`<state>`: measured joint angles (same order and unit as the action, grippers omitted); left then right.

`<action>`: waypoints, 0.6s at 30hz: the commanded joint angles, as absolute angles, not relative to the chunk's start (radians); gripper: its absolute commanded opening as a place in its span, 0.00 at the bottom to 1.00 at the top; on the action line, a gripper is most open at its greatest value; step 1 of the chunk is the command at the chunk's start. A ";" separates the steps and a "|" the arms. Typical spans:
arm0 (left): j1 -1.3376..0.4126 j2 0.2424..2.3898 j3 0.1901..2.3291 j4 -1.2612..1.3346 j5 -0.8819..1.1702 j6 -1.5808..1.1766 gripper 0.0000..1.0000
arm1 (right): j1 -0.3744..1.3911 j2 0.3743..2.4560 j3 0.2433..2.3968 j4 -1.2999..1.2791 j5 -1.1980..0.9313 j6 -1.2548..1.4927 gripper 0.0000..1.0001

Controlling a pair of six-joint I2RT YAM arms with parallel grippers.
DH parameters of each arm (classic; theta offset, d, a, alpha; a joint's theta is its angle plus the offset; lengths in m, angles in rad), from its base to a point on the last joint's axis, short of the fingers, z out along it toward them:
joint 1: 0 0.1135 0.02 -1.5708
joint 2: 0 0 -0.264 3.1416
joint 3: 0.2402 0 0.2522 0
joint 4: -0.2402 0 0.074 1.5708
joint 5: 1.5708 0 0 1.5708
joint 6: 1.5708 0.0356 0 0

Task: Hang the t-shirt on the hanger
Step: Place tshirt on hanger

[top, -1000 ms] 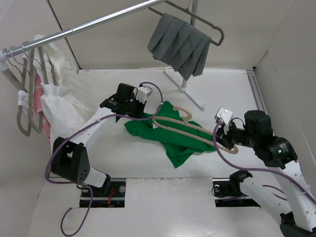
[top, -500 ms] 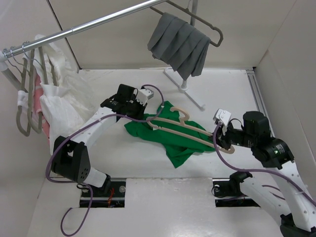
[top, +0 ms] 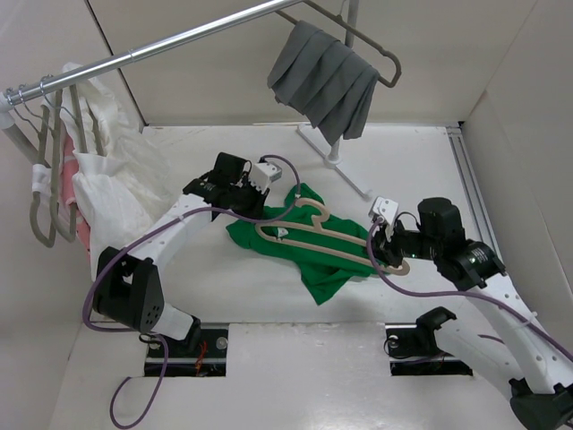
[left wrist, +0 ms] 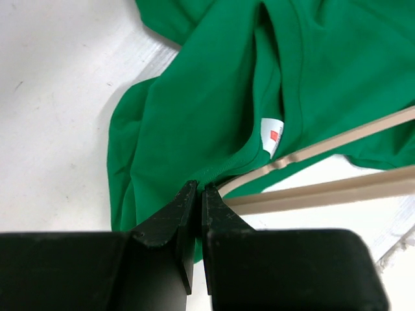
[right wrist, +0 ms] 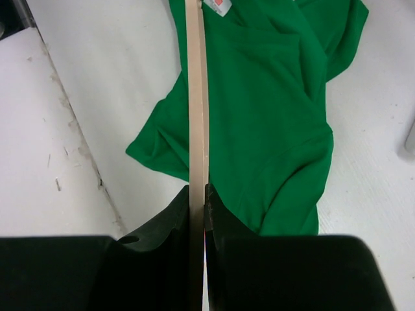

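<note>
The green t-shirt (top: 309, 255) lies crumpled on the white table, its white neck label (left wrist: 273, 133) showing. My left gripper (top: 276, 199) is shut on the t-shirt's collar edge (left wrist: 220, 170) at the shirt's far left side. The beige hanger (top: 336, 240) lies across the shirt, hook (top: 313, 209) pointing away from me. Its left end reaches the collar, next to my left gripper (left wrist: 198, 189). My right gripper (top: 383, 251) is shut on the hanger's right end. In the right wrist view the hanger bar (right wrist: 196, 97) runs straight out of my right gripper (right wrist: 197, 189) over the t-shirt (right wrist: 266, 103).
A metal rail (top: 179, 40) crosses the back, carrying a grey hanger with grey pleated cloth (top: 327, 81) and pale hangers with white and pink garments (top: 89, 170) at the left. A white stand base (top: 336, 154) sits behind the shirt. Walls enclose the table.
My right gripper has moved left with the hanger, sliding it across the shirt toward the collar. My left gripper has stayed shut on the collar.
</note>
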<state>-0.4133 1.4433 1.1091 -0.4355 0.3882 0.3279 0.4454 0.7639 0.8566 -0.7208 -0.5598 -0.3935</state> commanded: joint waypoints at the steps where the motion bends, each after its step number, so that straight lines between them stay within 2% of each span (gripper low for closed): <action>1: -0.416 1.407 1.158 -0.459 0.437 0.347 0.00 | 0.454 0.735 0.848 -0.621 -0.543 -0.399 0.00; 12: -0.425 1.388 1.126 -0.492 0.390 0.445 0.00 | 0.465 0.735 0.971 -0.641 -0.379 -0.422 0.00; 18: -0.425 1.388 1.146 -0.482 0.399 0.425 0.00 | 0.474 0.768 0.928 -0.609 -0.397 -0.442 0.00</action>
<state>-0.4191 1.4311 1.1141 -0.4736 0.3813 0.4229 0.4622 0.7536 0.9154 -0.7116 -0.4107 -0.4267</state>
